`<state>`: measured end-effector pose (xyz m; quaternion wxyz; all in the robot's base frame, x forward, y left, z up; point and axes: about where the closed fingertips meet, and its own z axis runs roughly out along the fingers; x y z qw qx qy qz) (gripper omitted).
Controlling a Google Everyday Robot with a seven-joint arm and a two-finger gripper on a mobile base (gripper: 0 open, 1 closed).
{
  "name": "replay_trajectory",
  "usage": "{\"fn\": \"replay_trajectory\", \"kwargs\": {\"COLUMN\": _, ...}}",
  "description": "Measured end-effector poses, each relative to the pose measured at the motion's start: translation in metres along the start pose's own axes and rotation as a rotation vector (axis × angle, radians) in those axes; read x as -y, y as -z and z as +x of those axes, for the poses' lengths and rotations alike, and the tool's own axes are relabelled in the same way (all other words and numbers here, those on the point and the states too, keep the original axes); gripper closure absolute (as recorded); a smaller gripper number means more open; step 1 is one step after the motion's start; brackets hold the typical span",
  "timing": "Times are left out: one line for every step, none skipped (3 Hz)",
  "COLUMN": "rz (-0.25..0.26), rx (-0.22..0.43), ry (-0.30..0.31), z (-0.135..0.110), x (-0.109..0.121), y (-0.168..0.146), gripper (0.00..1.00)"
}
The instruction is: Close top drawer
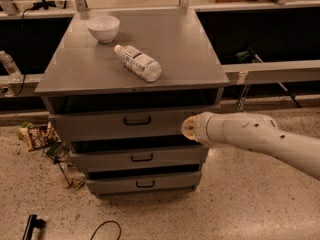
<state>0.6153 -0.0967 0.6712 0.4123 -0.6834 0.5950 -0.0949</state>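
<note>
Camera view, the only one I've got. The top drawer (100,126) sits mid-frame under the cabinet top (190,59), and it's pushed in flush. There's a dark gap above its front panel. Its handle (137,120) is at the centre of that panel.

My arm (260,136) comes in from the right edge of the frame. The gripper (187,128) is at the right end of the drawer front, touching it or just short of it. Whether the gripper is spread or pressed together, I cannot tell; only its rounded tan end shows.

I read this as the push being over. Contact was well to the right of the handle, so I reckon a hard shove here could twist the drawer on its runners and jam it. On another push I'd either shift toward the middle of the panel first or press slowly and straight in, square to the face.

I'd also want to hold mid-panel height. Too low and the tip slides off toward the middle drawer (141,157); too high and it dips into the gap.

Up top, the bottle (138,62) lies on its side near the centre and the bowl (103,28) stands upper left. A slam might set that bottle rolling, so I'd ease off near the end. I'd call it done now that the front sits flush.
</note>
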Motion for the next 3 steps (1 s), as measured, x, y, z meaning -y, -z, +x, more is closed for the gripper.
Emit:
{"fn": "replay_trajectory", "kwargs": {"rz": 0.008, "rx": 0.031, "ry": -0.141, "z": 0.0, "x": 0.005, "y": 0.08, "gripper": 1.0}}
{"fn": "replay_trajectory", "kwargs": {"rz": 0.065, "rx": -0.009, "ry": -0.195, "z": 0.014, "x": 0.023, "y": 0.143, "gripper": 1.0}}
{"fn": "replay_trajectory", "kwargs": {"rz": 0.067, "rx": -0.013, "ry": -0.201, "z": 0.016, "x": 0.022, "y": 0.146, "gripper": 0.83}}
